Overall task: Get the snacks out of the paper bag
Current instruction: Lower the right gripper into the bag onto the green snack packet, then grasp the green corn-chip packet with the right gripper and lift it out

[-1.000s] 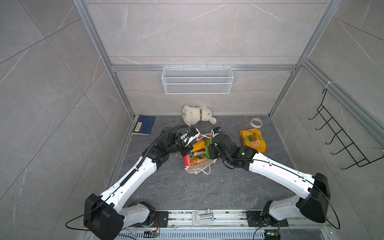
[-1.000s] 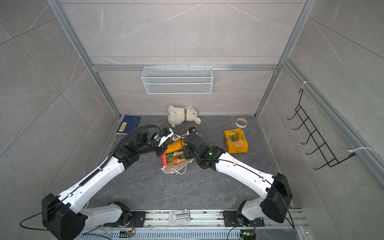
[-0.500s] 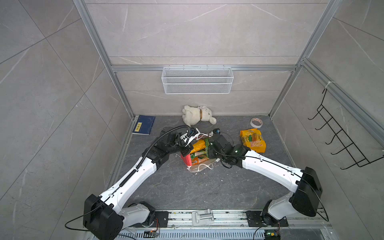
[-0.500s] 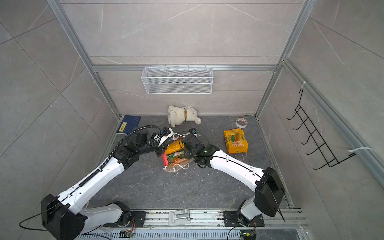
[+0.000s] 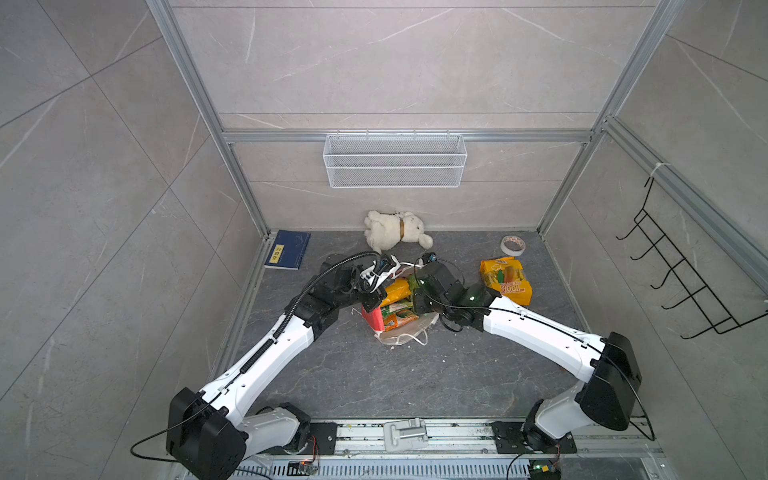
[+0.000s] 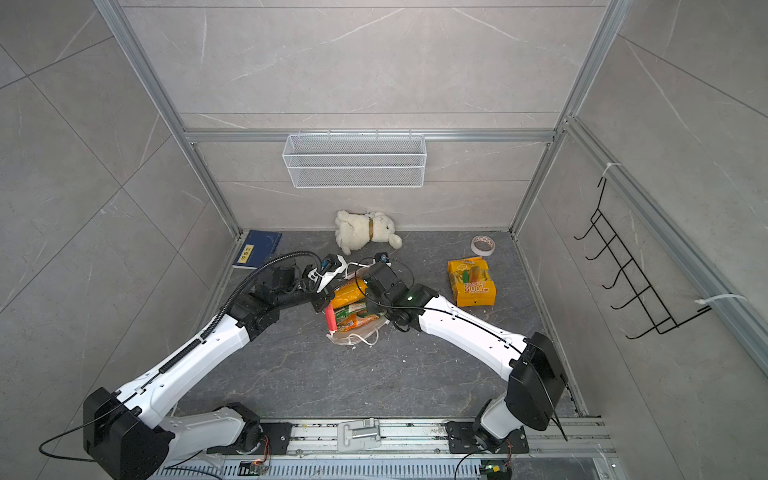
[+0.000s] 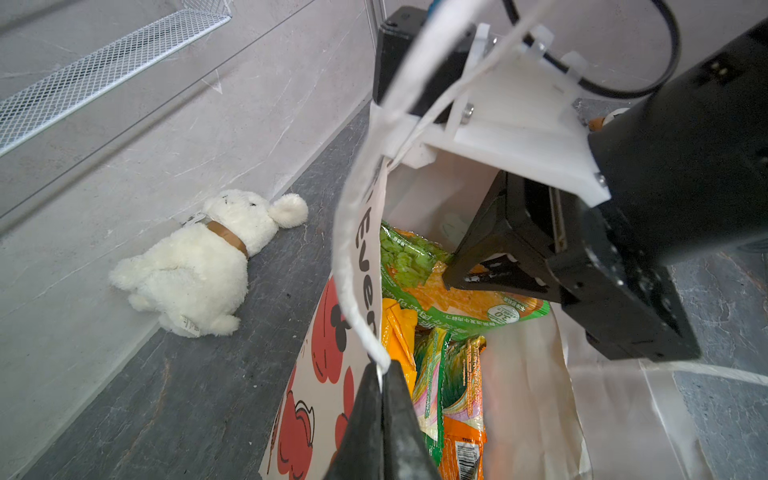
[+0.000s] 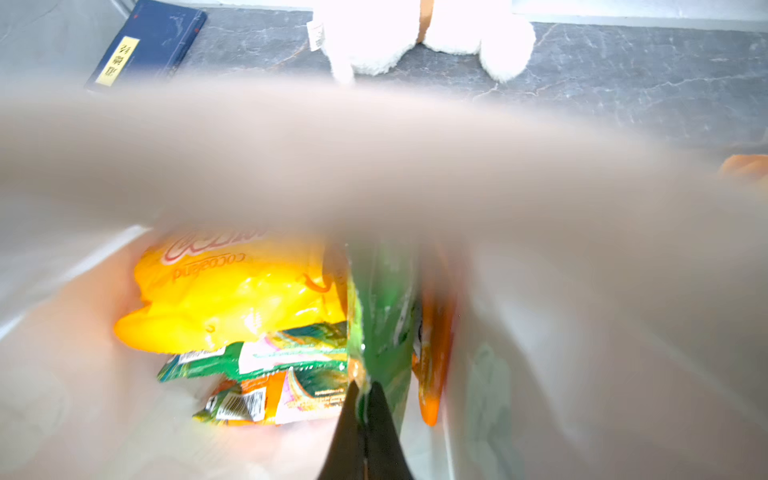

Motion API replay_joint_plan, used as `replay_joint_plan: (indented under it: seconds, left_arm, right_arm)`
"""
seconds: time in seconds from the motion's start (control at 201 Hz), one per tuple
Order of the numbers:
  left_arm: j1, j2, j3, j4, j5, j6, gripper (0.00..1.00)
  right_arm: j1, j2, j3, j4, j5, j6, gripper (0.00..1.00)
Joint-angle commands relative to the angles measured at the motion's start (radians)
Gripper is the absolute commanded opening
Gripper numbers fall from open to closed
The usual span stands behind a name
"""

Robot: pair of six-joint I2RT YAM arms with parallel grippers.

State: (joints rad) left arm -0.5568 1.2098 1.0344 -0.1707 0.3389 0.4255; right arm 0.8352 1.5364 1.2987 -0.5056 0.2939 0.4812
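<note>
**Fig.** Left tool [image 7: 380, 376], closed on the paper bag [image 7: 328, 345] rim, holds the mouth open so the right tool [image 8: 365, 392] can reach in. It pinches, apparently, a green packet [image 8: 382, 291] among the snacks [image 7: 436, 374] inside. One yellow packet [image 5: 505, 280] lies on the bench [image 5: 415, 374].

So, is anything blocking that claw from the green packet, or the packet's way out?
The bag's rim is partly in the packet's way out. The right gripper is shut on the crinkly green foil packet inside the white paper bag, and the left gripper pinches the bag's rim, holding its mouth open.
</note>
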Motion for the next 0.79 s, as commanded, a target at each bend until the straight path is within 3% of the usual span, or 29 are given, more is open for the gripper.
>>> replay_joint_plan:
  seconds: [0.0, 0.517, 0.786]
  left_arm:
    - [-0.014, -0.029, 0.006, 0.106, 0.024, -0.013, 0.0]
    - [-0.014, -0.032, 0.012, 0.101, 0.009, -0.002, 0.0]
    - [-0.014, -0.037, 0.0, 0.144, -0.019, -0.006, 0.0]
  right_arm:
    - [0.0, -0.063, 0.034, -0.02, -0.022, -0.066, 0.0]
    - [0.001, -0.272, 0.071, -0.07, -0.134, -0.216, 0.0]
    - [-0.002, -0.335, 0.17, -0.235, -0.223, -0.337, 0.0]
